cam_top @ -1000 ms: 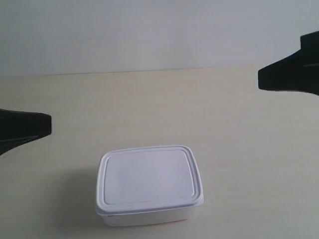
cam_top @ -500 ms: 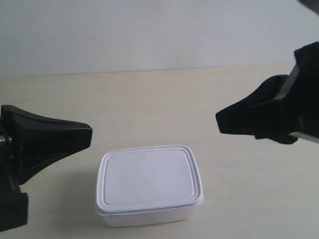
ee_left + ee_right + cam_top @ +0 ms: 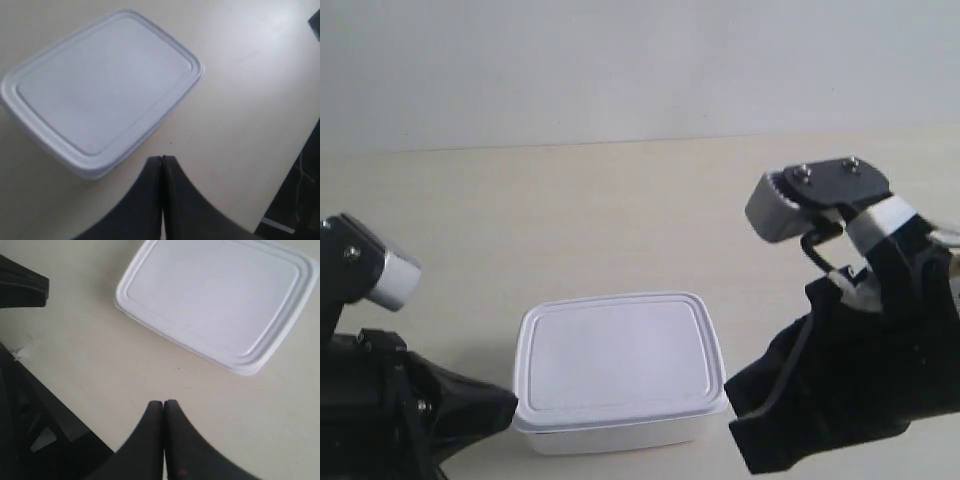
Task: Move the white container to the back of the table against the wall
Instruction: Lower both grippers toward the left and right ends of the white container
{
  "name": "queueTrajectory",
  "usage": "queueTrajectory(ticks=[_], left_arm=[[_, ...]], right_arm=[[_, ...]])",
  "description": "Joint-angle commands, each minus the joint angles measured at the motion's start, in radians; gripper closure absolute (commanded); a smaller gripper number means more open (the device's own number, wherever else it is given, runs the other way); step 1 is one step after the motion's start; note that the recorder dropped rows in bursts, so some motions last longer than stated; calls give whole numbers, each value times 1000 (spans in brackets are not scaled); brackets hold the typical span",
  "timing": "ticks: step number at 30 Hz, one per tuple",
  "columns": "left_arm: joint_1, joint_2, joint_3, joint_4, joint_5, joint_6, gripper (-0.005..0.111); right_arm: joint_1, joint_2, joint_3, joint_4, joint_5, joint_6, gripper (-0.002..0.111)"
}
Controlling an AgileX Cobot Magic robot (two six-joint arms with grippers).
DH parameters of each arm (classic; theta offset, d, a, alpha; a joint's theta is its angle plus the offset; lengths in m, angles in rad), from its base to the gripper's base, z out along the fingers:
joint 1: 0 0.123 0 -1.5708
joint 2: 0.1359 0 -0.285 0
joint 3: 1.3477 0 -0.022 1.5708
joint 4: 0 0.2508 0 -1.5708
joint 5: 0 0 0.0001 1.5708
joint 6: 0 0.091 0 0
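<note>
The white container [image 3: 620, 365] sits lidded on the table [image 3: 620, 210], near its front and well away from the wall [image 3: 620, 60]. The arm at the exterior view's left [image 3: 470, 410] has its dark tip low beside one short side of the box. The arm at the exterior view's right [image 3: 790, 410] is beside the opposite side. In the left wrist view my left gripper [image 3: 162, 159] is shut and empty, a short gap from the container [image 3: 100, 85]. My right gripper [image 3: 163, 403] is also shut and empty, farther from the container [image 3: 215, 300].
The table's front edge with dark space beyond it [image 3: 295, 200] lies close behind the grippers, and the same edge [image 3: 40, 430] shows in the right wrist view. The other arm's dark tip [image 3: 25, 287] shows past the box. Bare tabletop stretches from the container to the wall.
Both arms have come down and inward from the sides, ending low at either side of the container. The container has not moved.
</note>
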Motion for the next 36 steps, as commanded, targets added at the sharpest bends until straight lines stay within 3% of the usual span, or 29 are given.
queueTrajectory(ticks=[1,10,15,20,25,28,31,36], left_arm=[[-6,3,69,-46,2,-36,107],[-6,3,116,-145,-8,-25,107],[-6,24,116,-163,-14,-24,107],[-6,133,116,-183,-50,0,107],[-6,268,104,-350,-101,181,107],[-45,311,62,-451,-105,280,107],[-78,364,19,-459,-126,284,107],[-78,452,-16,-479,-146,284,107]], right_arm=[[9,26,97,20,-81,7,108],[9,176,156,121,-209,-39,108],[9,257,156,247,-253,-162,108],[9,325,156,336,-276,-246,108],[9,360,156,336,-324,-247,108],[9,390,156,343,-345,-247,108],[9,403,156,343,-364,-247,108],[9,403,156,343,-376,-244,108]])
